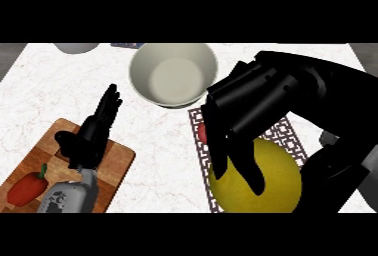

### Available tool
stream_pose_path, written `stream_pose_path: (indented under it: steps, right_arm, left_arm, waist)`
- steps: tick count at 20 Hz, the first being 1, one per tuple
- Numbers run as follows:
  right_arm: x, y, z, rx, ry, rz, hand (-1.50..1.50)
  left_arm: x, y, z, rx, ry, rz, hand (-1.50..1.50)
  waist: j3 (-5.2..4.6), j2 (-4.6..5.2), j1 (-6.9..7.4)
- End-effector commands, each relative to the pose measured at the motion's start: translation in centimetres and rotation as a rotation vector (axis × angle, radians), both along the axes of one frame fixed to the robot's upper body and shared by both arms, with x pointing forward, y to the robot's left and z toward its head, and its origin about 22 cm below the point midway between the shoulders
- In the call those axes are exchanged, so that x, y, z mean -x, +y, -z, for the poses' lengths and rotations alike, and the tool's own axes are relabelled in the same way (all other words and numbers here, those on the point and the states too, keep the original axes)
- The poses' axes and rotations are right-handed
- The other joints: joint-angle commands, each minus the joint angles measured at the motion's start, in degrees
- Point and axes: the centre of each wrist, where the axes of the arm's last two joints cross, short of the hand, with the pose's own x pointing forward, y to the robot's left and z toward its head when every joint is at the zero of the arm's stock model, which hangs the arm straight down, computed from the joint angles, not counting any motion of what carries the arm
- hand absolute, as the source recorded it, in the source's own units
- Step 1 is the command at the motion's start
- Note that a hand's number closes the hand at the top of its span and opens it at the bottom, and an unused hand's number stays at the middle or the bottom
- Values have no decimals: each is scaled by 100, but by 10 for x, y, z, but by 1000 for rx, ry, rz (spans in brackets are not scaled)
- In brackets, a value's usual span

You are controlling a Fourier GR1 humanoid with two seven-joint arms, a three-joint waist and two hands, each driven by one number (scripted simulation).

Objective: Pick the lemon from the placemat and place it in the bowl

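Lemon (269, 182) under right hand (251, 107) (fingers draped)

The left hand (90, 134) is matte black, with slender segmented fingers and a shorter, thicker thumb set off to one side. It joins a grey forearm (68, 197), a rounded casing with a lighter sheen on top and a darker recessed patch near the wrist end. The right hand (247, 115) is also black all over, glossy in places, built from blocky, angular sections with soft highlights along the edges. Its fingers are thick and taper to rounded tips.
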Motion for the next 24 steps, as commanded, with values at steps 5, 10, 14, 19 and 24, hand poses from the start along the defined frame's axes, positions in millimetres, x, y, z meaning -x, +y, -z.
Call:
stream_pose_path:
  steps: [5, 10, 14, 19, 24]
  right_arm:
    - [-31, 50, -23, 73, -73, 136, 150]
    - [-56, 58, -18, 148, -241, 246, 150]
    - [-86, 77, 26, 165, -286, 302, 150]
    - [-116, 100, 57, 193, -272, 361, 150]
    - [-140, 104, 83, 217, -297, 387, 150]
  left_arm:
    - [7, -6, 23, -2, 10, 13, 0]
    - [-6, 0, 3, -16, 8, 9, 0]
    - [6, -11, 10, -7, 4, 25, 0]
    - [-6, -7, 1, 5, 4, 31, 0]
    - [-9, -21, -7, 3, -13, 39, 0]
  waist:
    - [-2, 21, 31]
    - [-1, 48, 67]
    - [1, 63, 144]
    - [0, 68, 139]
    - [1, 86, 178]
